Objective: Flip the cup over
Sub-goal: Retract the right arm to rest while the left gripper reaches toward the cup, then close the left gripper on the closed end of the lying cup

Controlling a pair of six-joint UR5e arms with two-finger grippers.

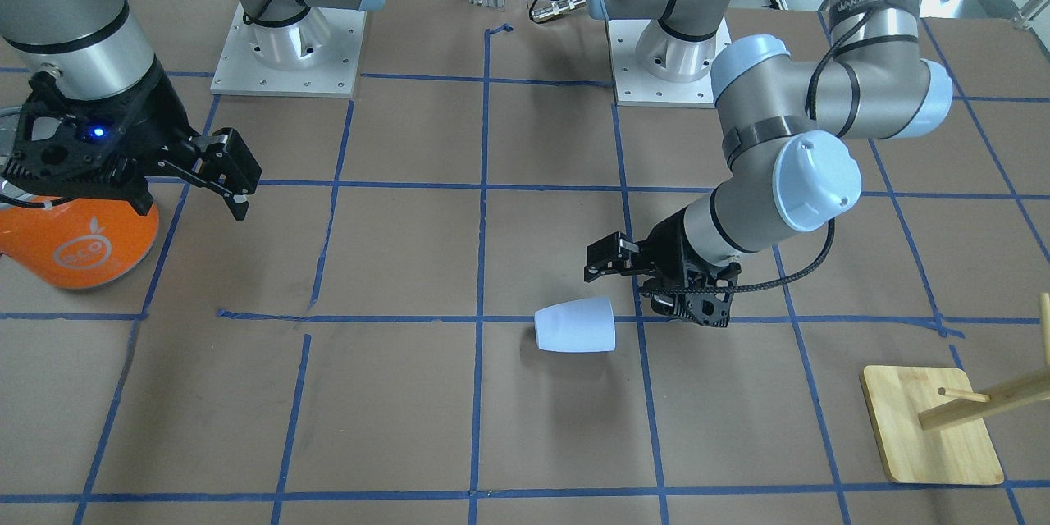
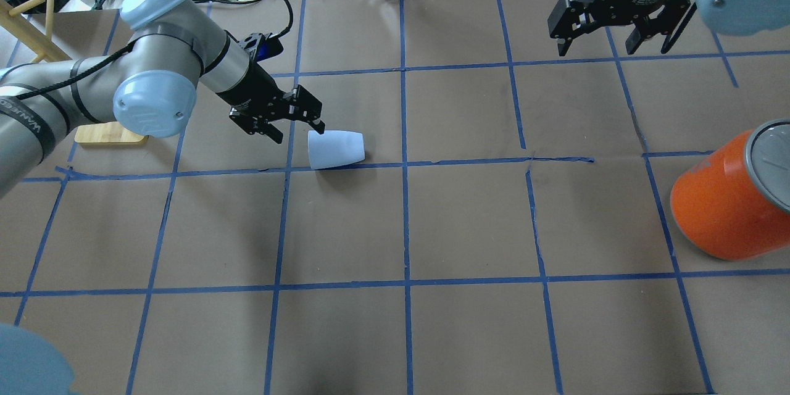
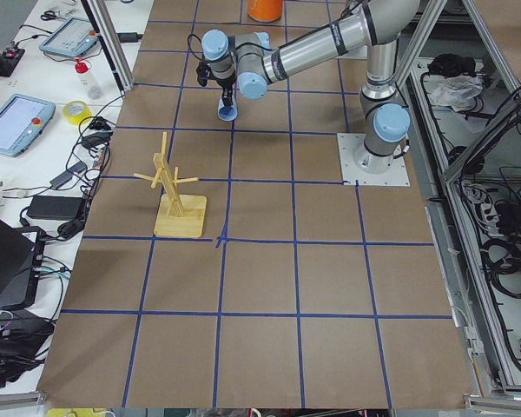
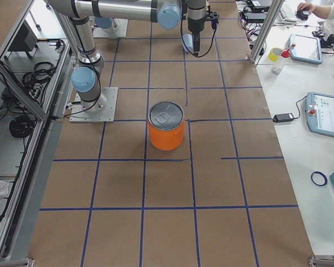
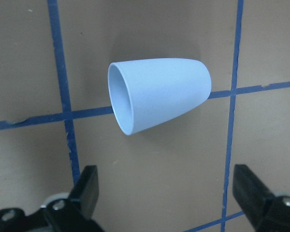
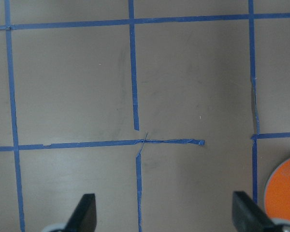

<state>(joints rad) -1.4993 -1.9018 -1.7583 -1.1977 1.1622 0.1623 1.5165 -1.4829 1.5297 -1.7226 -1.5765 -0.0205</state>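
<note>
The pale blue cup point(image 2: 335, 149) lies on its side on the brown table, on a blue tape line, near the middle. Its rim points toward my left arm's side. It also shows in the front view point(image 1: 574, 326) and the left wrist view point(image 5: 157, 99). My left gripper point(image 2: 297, 129) is open and empty, just beside the cup's rim end and well above it, not touching. The wrist view shows its fingertips point(image 5: 87, 181) spread wider than the cup. My right gripper point(image 2: 608, 46) is open and empty, far from the cup at the far right.
A large orange can point(image 2: 722, 203) with a silver top stands at the right, partly under my right arm in the front view point(image 1: 78, 242). A wooden peg stand point(image 1: 931, 426) on a square base sits on the left arm's side. Blue tape lines grid the table.
</note>
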